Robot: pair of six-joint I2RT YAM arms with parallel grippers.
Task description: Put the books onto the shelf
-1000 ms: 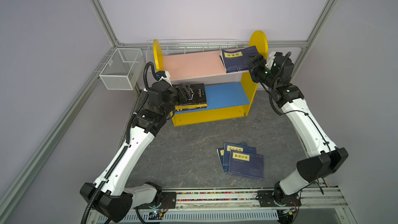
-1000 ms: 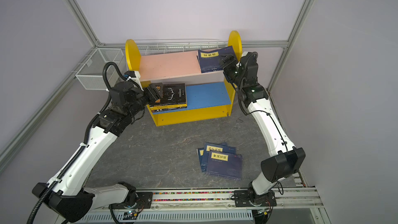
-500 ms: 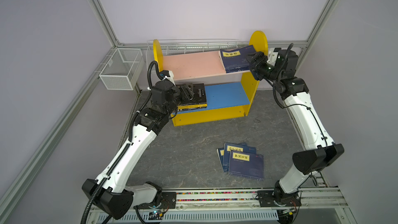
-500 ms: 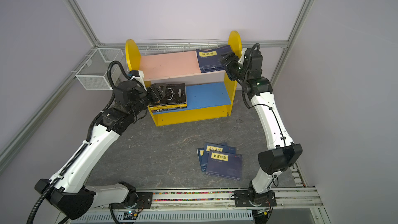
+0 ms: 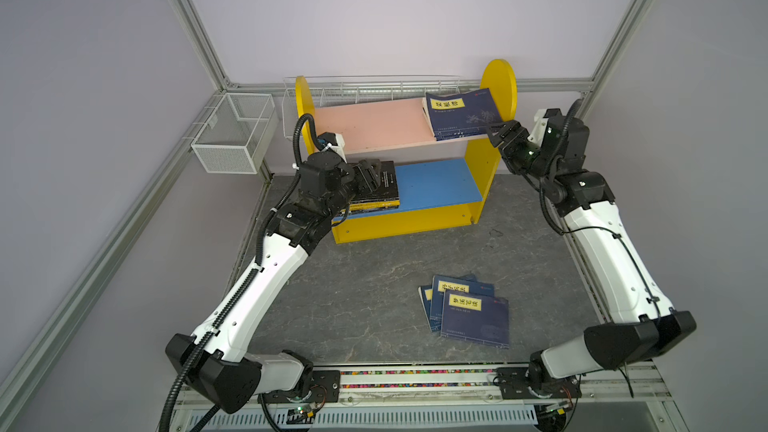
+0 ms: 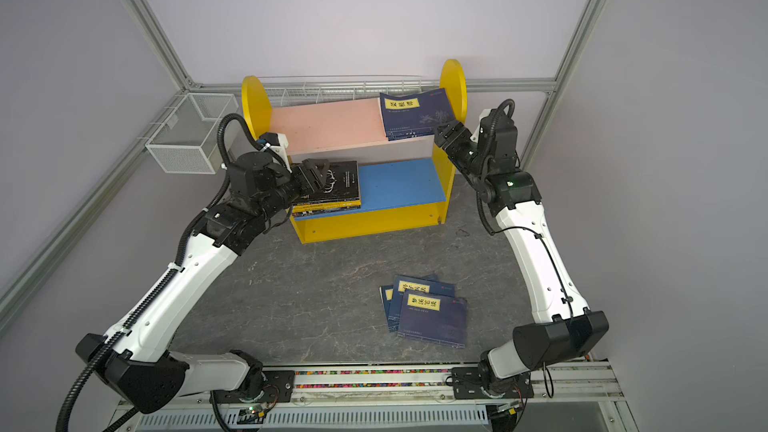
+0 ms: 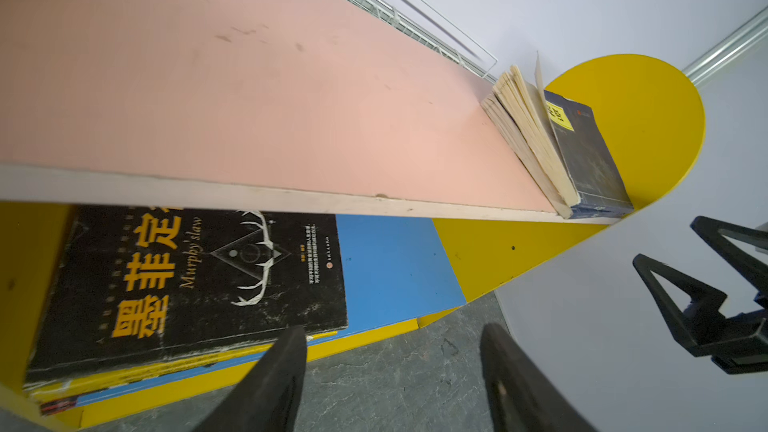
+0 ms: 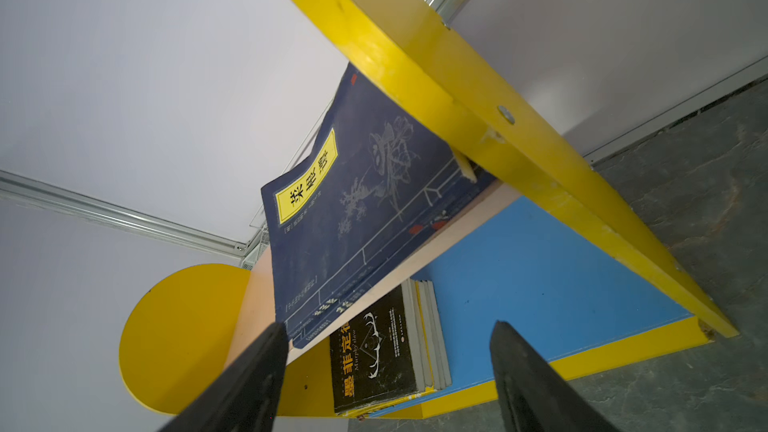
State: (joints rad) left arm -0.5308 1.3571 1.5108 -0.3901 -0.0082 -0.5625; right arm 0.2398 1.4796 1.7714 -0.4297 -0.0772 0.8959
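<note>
The left gripper (image 7: 394,327), spread, is shown at the black-topped stack (image 7: 199,276) on the blue board's (image 7: 395,268) left end; the right gripper (image 8: 390,323), likewise spread, beside the navy books (image 8: 365,201) on the pink board (image 7: 249,97).

The black book (image 7: 199,280) is displaying orange characters 墨菲定 and the italic line "Murphy's law" (further characters are being hidden by the pink board (image 7: 249,97)). The navy book (image 8: 365,209) on that board is carrying a yellow label (image 8: 307,176) reading 菜根谭. The floor books (image 5: 476,322) are bearing yellow labels too small to read reliably.
</note>
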